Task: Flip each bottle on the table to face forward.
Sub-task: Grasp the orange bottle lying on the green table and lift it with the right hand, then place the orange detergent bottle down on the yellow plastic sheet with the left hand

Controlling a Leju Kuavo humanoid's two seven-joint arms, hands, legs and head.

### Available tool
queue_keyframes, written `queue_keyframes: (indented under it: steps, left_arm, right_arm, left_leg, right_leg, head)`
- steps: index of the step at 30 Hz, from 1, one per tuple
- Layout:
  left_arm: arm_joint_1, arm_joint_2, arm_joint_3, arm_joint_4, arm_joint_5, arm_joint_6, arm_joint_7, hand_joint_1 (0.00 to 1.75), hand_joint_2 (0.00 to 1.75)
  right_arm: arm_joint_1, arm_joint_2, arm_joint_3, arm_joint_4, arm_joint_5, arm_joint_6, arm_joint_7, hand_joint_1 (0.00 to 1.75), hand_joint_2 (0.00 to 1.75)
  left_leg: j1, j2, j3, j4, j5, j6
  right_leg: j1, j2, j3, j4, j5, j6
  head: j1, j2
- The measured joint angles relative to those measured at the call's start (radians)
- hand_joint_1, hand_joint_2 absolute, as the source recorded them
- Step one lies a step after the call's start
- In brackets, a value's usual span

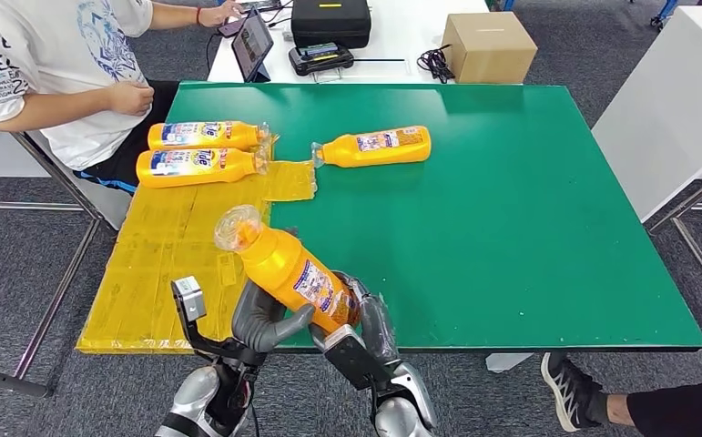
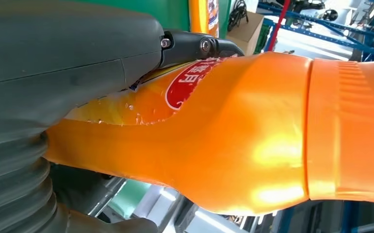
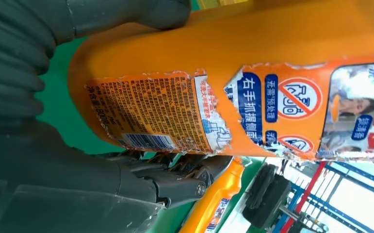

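Right hand grips the base of one bottle [image 1: 285, 266], left hand open around its middle, the bottle lifted above the table's [image 1: 511, 228] near edge. Its long axis tilts up and away to the robot's left, cap farthest from the hands; the back label faces the right wrist. Beyond lie two bottles [image 1: 203, 153] on the yellow mat [image 1: 165, 246], then a lone bottle [image 1: 376, 147] on the green.
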State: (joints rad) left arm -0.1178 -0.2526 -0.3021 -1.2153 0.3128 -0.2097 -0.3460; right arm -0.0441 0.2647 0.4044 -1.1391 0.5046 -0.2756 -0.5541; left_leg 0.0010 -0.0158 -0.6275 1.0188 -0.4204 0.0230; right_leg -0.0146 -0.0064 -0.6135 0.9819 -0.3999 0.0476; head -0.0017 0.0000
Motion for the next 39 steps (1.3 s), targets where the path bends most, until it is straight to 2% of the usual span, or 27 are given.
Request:
queue_keyframes:
  steps: [15,22,23,26,27,39]
  left_arm:
    - [0.001,0.012,0.001,0.0,-0.009,0.004,0.0,0.0,1.75]
    - [0.0,0.019,0.005,0.006,-0.011,0.006,-0.001,0.01,1.75]
    - [-0.002,0.02,0.007,0.01,-0.011,0.006,-0.003,0.39,1.75]
    - [-0.005,0.026,0.012,0.019,-0.011,0.006,-0.011,1.69,1.75]
    - [-0.005,0.028,0.013,0.022,-0.012,0.005,-0.014,1.75,1.75]
    - [-0.005,0.04,0.021,0.035,-0.053,0.038,-0.026,1.75,1.75]
  right_arm:
    - [-0.037,0.014,0.029,0.074,-0.011,0.001,0.003,1.75,1.75]
    - [-0.073,0.019,0.071,0.147,-0.022,0.049,0.002,1.75,1.75]
    - [-0.078,0.018,0.08,0.159,-0.023,0.062,0.0,1.75,1.75]
    - [-0.091,0.017,0.102,0.192,-0.028,0.091,-0.002,1.75,1.75]
    - [-0.096,0.016,0.106,0.201,-0.029,0.097,-0.003,1.75,1.75]
    - [-0.126,0.008,0.127,0.264,-0.038,0.142,-0.007,1.75,1.75]
  left_leg:
    - [0.0,0.0,0.0,0.0,0.0,0.0]
    - [0.0,0.001,0.0,0.0,0.0,0.0]
    - [0.0,0.001,0.0,0.0,0.0,0.0]
    - [0.0,0.001,0.0,0.0,0.0,0.0]
    - [0.0,0.001,0.0,0.0,0.0,0.0]
    - [0.0,0.002,0.0,0.0,0.0,0.0]
  right_leg:
    - [0.0,0.0,0.0,0.0,0.0,0.0]
    - [0.0,0.001,0.0,0.0,0.0,0.0]
    - [0.0,0.001,0.0,0.0,0.0,0.0]
    - [0.0,0.001,0.0,0.0,0.0,0.0]
    - [0.0,0.001,-0.001,0.0,0.0,0.0]
    - [0.0,0.002,-0.001,0.0,0.0,0.0]
  head:
    - [0.0,0.0]
    - [0.0,0.0]
    - [0.0,0.0]
    - [0.0,0.0]
    - [0.0,0.0]
    - [0.0,0.0]
